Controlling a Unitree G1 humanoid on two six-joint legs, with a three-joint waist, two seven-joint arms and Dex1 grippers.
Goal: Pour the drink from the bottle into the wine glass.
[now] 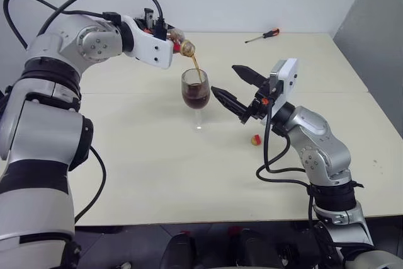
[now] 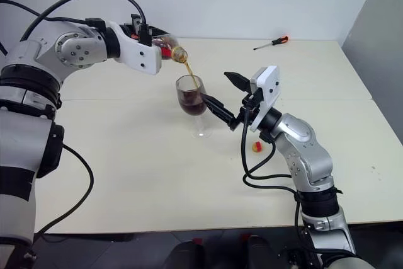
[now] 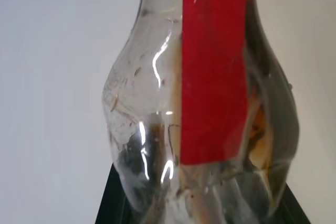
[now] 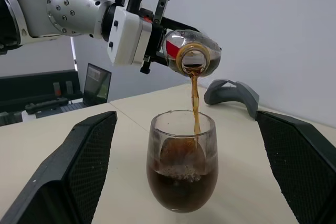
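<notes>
The left gripper (image 4: 157, 38) is closed around the bottle (image 4: 191, 51) and holds it tipped over, with the open mouth pointing down and toward the wine glass (image 1: 195, 89). From the mouth a thin stream of the drink (image 4: 196, 103) falls into the bowl of the glass. The bowl is already filled to about half with the dark liquid, with some foam on the surface. In the left wrist view the bottle body shows a red label strip (image 3: 212, 66) and only a little brown liquid along one side.

The right gripper (image 1: 234, 89) stands wide open — its two black fingers (image 4: 86, 156) point toward the glass bowl but end just short of it, not touching. It holds nothing.

The glass stands upright on the pale table (image 1: 157, 174), about in the middle. A small red and yellow cap (image 1: 255, 139) lies on the table near the right arm, and a screwdriver (image 1: 263, 35) lies at the far edge — well apart from the glass.
</notes>
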